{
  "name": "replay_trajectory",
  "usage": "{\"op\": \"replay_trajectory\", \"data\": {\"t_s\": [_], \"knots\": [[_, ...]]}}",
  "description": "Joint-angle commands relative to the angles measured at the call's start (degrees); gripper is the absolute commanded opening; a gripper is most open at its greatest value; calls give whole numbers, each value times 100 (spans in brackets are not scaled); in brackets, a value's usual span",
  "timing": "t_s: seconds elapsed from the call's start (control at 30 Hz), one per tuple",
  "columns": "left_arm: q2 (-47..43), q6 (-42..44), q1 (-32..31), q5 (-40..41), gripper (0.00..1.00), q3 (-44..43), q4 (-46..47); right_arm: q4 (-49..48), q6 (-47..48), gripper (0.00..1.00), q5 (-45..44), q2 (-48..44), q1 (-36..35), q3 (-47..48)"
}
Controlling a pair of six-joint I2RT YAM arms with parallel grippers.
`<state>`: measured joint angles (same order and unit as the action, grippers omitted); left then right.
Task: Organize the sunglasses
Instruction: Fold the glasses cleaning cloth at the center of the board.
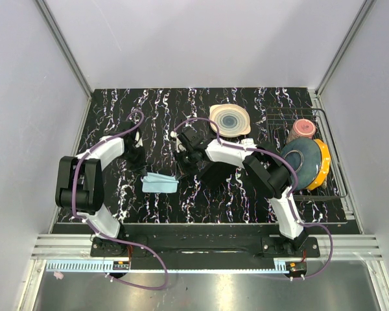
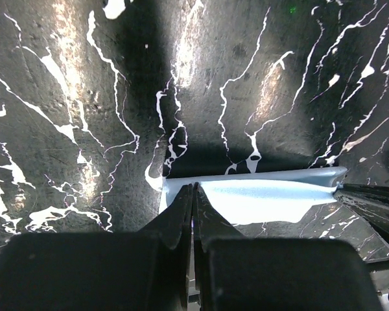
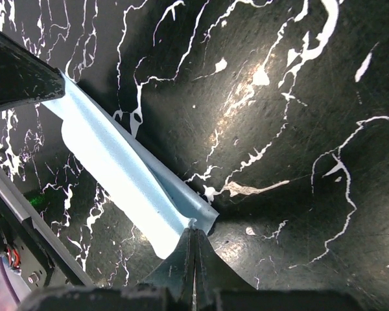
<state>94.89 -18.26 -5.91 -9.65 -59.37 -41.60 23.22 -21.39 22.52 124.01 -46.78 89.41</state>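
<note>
Top external: my left gripper (image 1: 143, 170) and right gripper (image 1: 179, 173), both closed, pinch opposite ends of a pale blue cloth (image 1: 159, 183) left of centre. A flat black case (image 1: 215, 172) lies at centre, crowding the right gripper. I cannot tell where the sunglasses are.

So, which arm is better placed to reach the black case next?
Right, probably: the black case lies just beside the right gripper, while the left gripper sits beyond the blue cloth.

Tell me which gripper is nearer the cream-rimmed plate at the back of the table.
Right. The right gripper is in front of the plate and slightly to its left, at one end of the blue cloth; the left gripper is farther left, at the cloth's other end.
</note>
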Motion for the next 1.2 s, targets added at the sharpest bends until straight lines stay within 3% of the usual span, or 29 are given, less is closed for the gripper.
{"op": "replay_trajectory", "data": {"t_s": [0.0,0.67,0.83,0.97,1.03,1.17], "knots": [[73,33,11,77,0,40,-67,-72,-67,0,287,-377,20,-116],[187,-55,11,350,2,-39,-146,-301,-226,2,472,-324,-6,-248],[118,-46,11,271,17,5,-234,-327,-120,17,639,-386,3,-301],[-225,-63,11,253,39,128,-365,-397,11,32,753,-570,3,-424],[-487,-160,11,288,44,180,-462,-389,55,39,762,-746,3,-468],[-884,-301,11,306,49,295,-454,-389,74,41,649,-966,3,-538]]}}
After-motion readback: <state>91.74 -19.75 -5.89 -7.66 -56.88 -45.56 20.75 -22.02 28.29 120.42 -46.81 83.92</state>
